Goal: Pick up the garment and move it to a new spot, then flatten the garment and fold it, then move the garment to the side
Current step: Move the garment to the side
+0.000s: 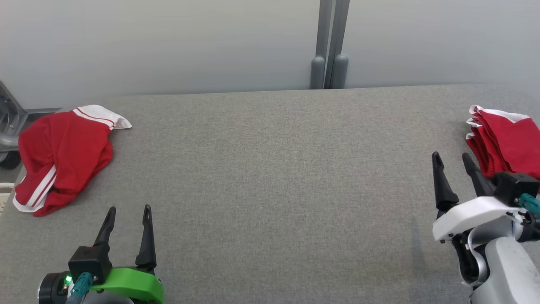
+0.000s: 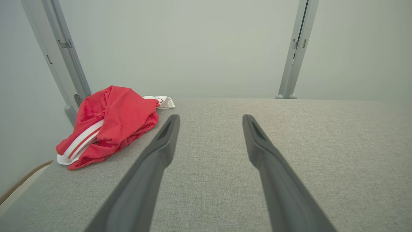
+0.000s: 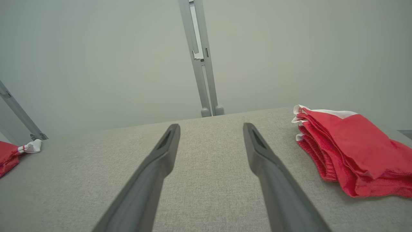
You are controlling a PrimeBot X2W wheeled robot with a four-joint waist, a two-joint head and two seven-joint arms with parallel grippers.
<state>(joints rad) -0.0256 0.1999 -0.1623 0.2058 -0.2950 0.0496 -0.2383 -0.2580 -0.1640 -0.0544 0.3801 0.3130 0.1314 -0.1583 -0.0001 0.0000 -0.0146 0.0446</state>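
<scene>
Both grippers are empty, fingers spread, above the grey table (image 1: 270, 190).
The left gripper (image 1: 129, 208) sits near the table's near edge. The wrist of the right gripper (image 1: 450, 155) hides a corner of a folded red stack (image 1: 506, 135), which the frame edge also cuts off. Bare tabletop spans between them. The crumpled red garment (image 1: 63, 156) lies at the table's left edge, ahead and left of the left gripper, not touching it.
</scene>
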